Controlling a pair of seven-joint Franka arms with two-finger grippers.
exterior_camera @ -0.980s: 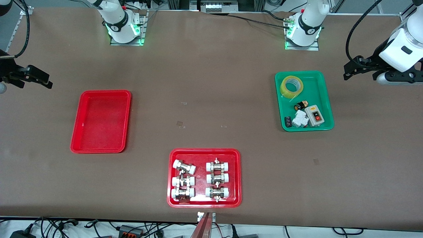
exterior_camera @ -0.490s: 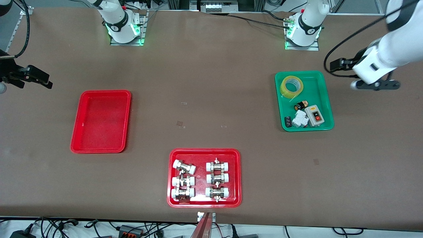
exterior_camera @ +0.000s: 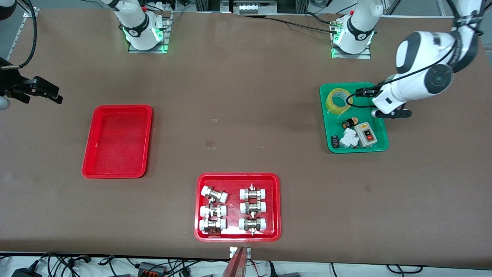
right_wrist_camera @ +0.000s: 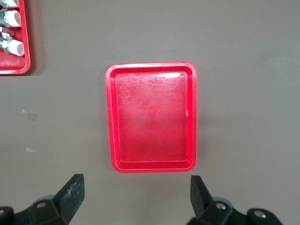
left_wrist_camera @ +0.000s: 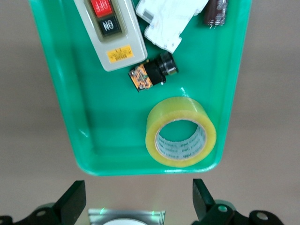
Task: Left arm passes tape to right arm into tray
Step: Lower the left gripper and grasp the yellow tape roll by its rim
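Left gripper (left_wrist_camera: 136,206) is wide open over the green tray (exterior_camera: 380,148), lined up for the tape (left_wrist_camera: 181,132), which lies flat in the tray's corner nearest the left arm's base. Right gripper (right_wrist_camera: 136,199) waits open over the bench's right-arm end, above the empty red tray (exterior_camera: 88,173), presumably for the handover.

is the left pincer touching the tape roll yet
Apart. The left wrist view shows the open left pincer well clear of the tape roll, which lies in the green tray.
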